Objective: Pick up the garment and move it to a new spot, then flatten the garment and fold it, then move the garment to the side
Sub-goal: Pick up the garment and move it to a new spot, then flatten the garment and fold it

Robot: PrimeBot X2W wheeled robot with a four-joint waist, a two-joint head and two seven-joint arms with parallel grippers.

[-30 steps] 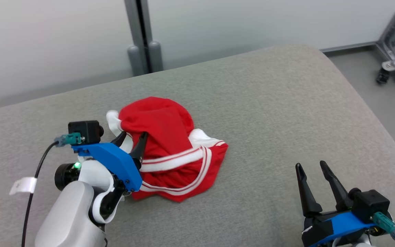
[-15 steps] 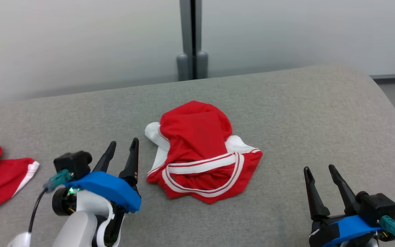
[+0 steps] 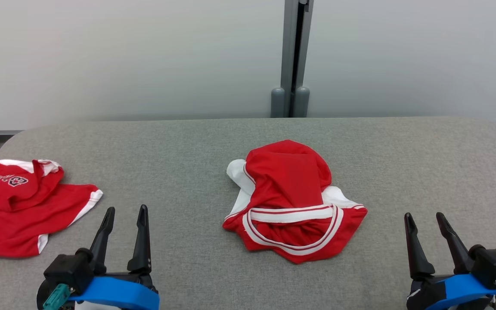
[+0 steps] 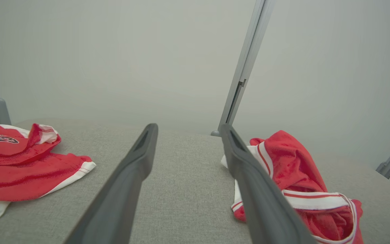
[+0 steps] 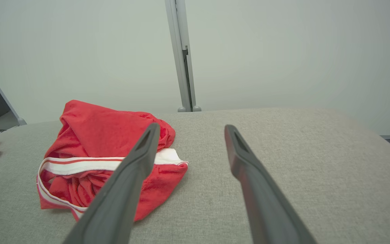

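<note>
Crumpled red garment, second jersey, chest print illegible

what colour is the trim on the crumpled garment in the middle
White with thin red stripes, on the red garment; clearest in the head view.

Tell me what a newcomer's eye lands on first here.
The crumpled red garment with white trim, bunched at the middle of the grey table, grabs the eye first. A second red garment lies spread at the table's left end. The left gripper and right gripper sit open at the near corners, touching neither.
</note>
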